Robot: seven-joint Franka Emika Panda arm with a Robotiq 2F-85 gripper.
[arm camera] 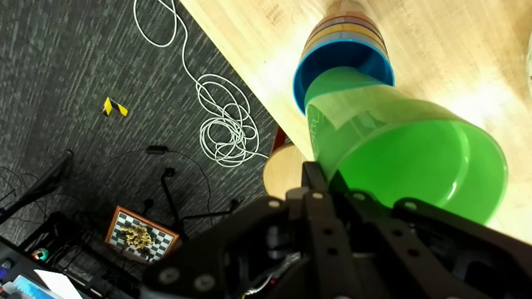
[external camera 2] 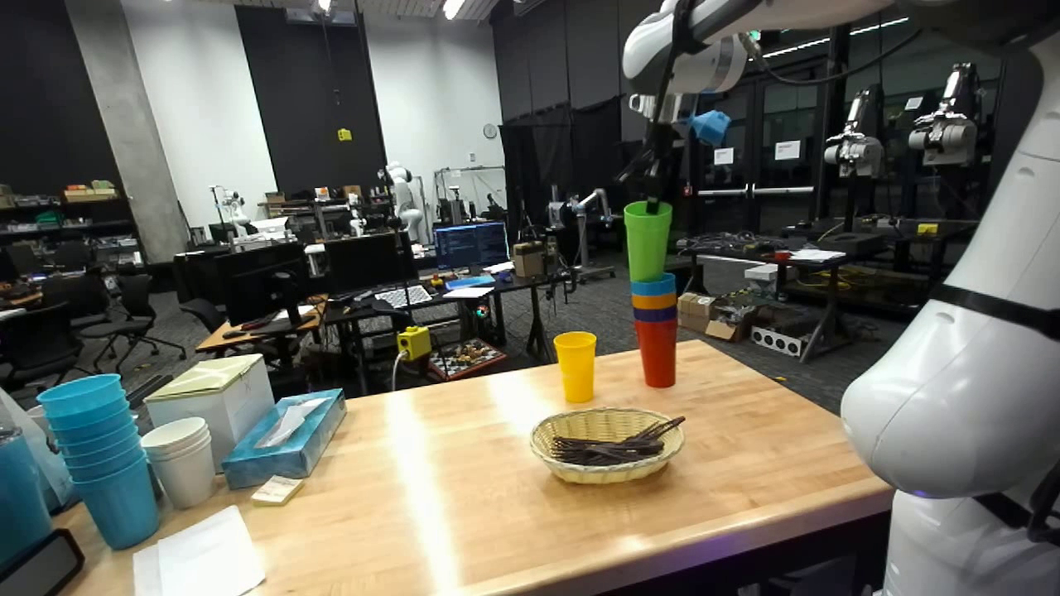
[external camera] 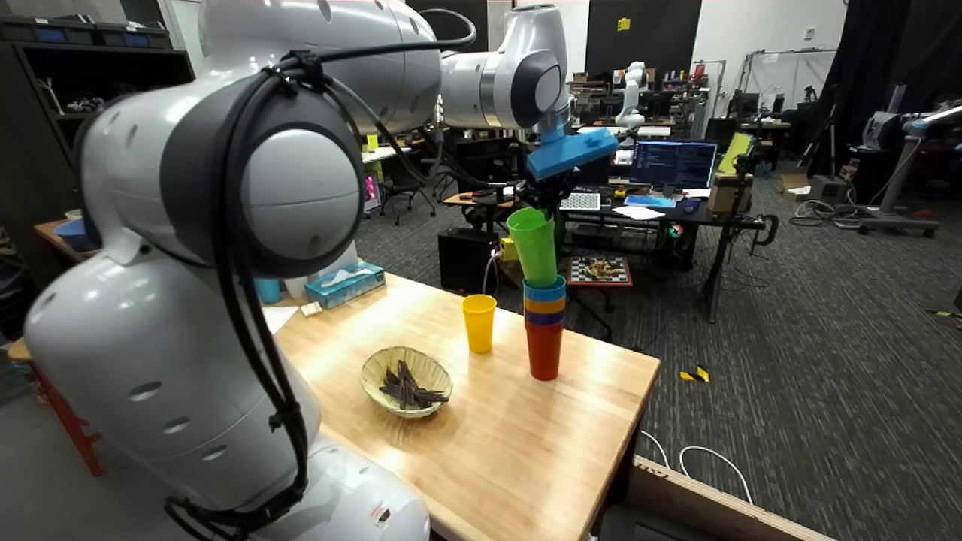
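My gripper (arm camera: pixel 326 178) is shut on the rim of a green cup (arm camera: pixel 361 110), one finger inside and one outside. The green cup also shows in both exterior views (external camera: pixel 535 248) (external camera 2: pixel 648 244), slightly tilted. Its lower end is at the mouth of a nested stack of cups (external camera: pixel 544 349) (external camera 2: pixel 658 352): blue on top, then orange and purple bands, red at the bottom. In the wrist view the green cup's base is partly inside the blue cup (arm camera: pixel 300 89). A yellow cup (external camera: pixel 479 323) (external camera 2: pixel 576 367) stands upright on the table beside the stack.
A wicker basket (external camera 2: pixel 609 474) with dark brown sticks or utensils lies in front of the cups on the wooden table (external camera 2: pixel 348 463). A tissue box (external camera 2: pixel 286 439), stacked blue cups (external camera 2: pixel 116 497) and white cups (external camera 2: pixel 184 472) stand at the table's far end. The stack is near a table edge.
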